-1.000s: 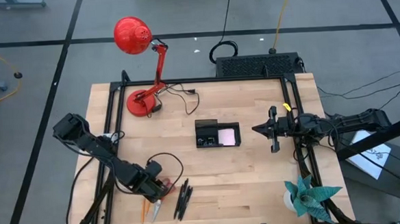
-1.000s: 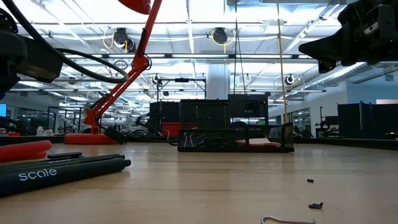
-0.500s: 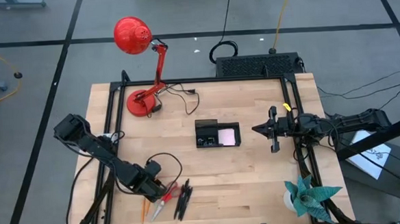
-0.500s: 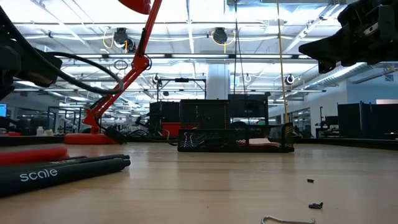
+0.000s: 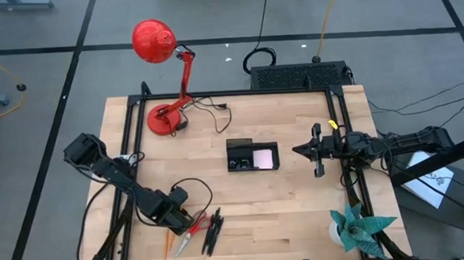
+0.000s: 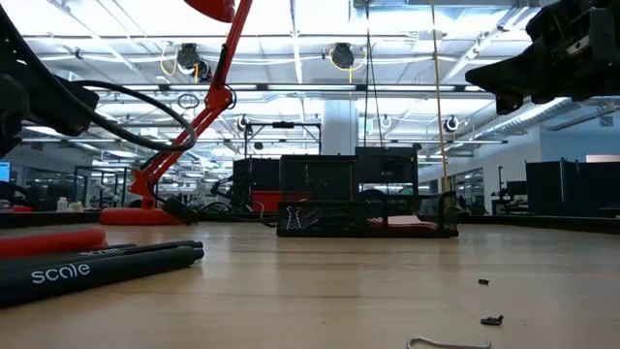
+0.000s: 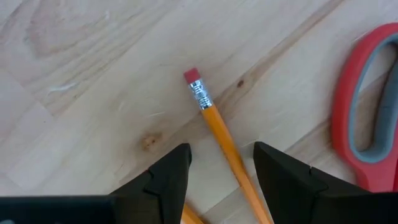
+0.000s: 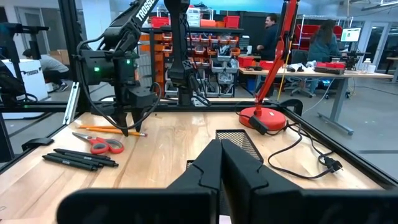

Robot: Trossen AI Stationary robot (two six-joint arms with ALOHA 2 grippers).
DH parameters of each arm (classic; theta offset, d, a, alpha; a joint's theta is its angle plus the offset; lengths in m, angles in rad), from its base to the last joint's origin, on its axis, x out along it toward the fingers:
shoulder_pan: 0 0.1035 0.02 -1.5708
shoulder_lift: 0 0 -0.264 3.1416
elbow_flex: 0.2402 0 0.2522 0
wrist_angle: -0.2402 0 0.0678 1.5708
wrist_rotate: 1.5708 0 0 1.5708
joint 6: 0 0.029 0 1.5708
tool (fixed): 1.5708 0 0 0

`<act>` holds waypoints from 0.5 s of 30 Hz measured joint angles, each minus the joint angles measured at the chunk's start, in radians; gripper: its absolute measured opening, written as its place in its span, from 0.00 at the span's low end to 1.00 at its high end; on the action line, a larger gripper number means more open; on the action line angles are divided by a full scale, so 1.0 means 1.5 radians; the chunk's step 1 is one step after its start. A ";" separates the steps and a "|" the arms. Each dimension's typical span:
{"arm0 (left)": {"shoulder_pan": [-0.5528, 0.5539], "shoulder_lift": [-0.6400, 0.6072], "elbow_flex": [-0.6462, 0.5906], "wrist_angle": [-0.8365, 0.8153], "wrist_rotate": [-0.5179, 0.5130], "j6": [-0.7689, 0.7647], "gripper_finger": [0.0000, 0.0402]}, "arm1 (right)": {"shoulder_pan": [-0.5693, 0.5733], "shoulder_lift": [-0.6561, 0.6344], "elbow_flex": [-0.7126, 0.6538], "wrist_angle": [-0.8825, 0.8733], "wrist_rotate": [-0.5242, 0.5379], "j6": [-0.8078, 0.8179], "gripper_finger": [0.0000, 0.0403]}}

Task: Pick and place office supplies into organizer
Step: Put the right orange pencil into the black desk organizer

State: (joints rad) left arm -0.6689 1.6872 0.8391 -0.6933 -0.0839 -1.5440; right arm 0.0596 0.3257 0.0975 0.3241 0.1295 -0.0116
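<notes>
My left gripper (image 5: 177,222) hovers open near the table's near-left edge. In the left wrist view its fingers stand either side of an orange pencil (image 7: 217,124), without touching it that I can see. Red-handled scissors (image 5: 191,229) and black pens (image 5: 212,233) lie just right of it, flat on the wood. The black organizer (image 5: 252,155) sits mid-table with a pink pad (image 5: 264,156) in its right compartment. My right gripper (image 5: 297,151) waits shut, in the air just right of the organizer. Tiny black clips (image 6: 492,319) lie on the near table.
A red desk lamp (image 5: 164,118) with its cord stands at the far left. A black box (image 5: 297,76) sits beyond the far edge, and a teal paper plant (image 5: 356,228) is at the near-right corner. Bare wood lies between the supplies and the organizer. People work in the room behind.
My left gripper has come down slightly, and the scissors' red handles now show beside it. In the low view the red handle lies a little lower and flatter than before.
</notes>
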 joint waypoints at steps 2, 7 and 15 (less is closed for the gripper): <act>0.000 -0.003 -0.001 0.001 0.000 0.009 0.48 | 0.000 0.000 0.000 0.000 0.000 0.000 0.01; 0.000 -0.003 -0.001 0.004 -0.013 0.039 0.46 | 0.000 0.000 0.000 0.000 0.000 -0.002 0.01; -0.001 -0.003 0.002 0.006 -0.034 0.084 0.26 | 0.000 0.000 0.000 0.000 0.002 -0.005 0.01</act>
State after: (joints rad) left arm -0.6697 1.6833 0.8421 -0.6837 -0.1347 -1.4179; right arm 0.0593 0.3256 0.0975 0.3241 0.1329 -0.0193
